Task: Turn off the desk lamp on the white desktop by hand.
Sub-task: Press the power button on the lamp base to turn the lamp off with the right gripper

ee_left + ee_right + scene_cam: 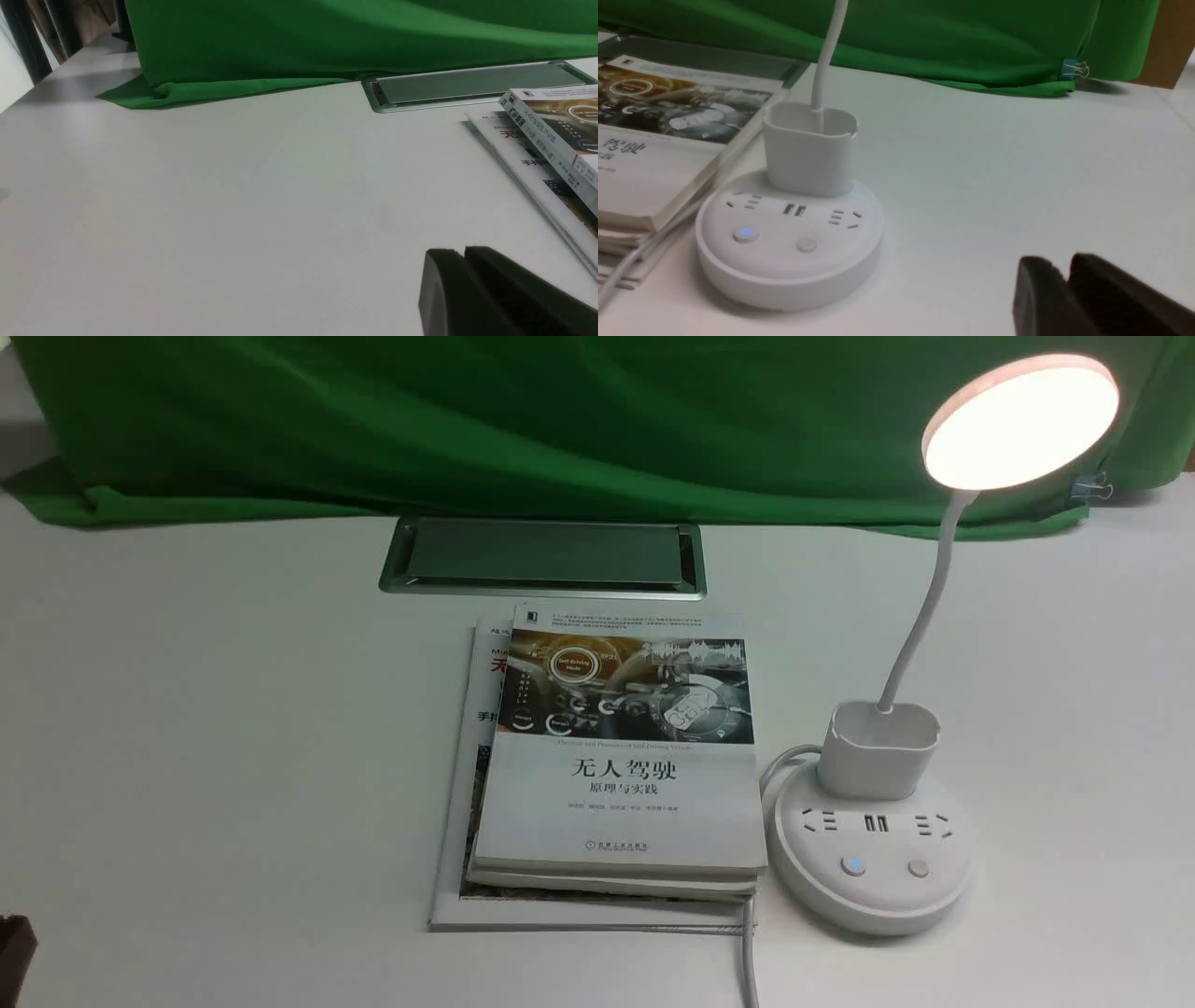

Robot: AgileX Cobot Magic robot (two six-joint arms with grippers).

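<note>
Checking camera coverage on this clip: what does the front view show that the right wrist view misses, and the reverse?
Only the front view shows the desk lamp with its glowing disc head. Only the right wrist view shows the right pincer, its dark fingers slightly open, apart from the lamp. Both show the round base on the white desktop, its blue-lit button, the cup holder, the book, the green cloth and the binder clip.
</note>
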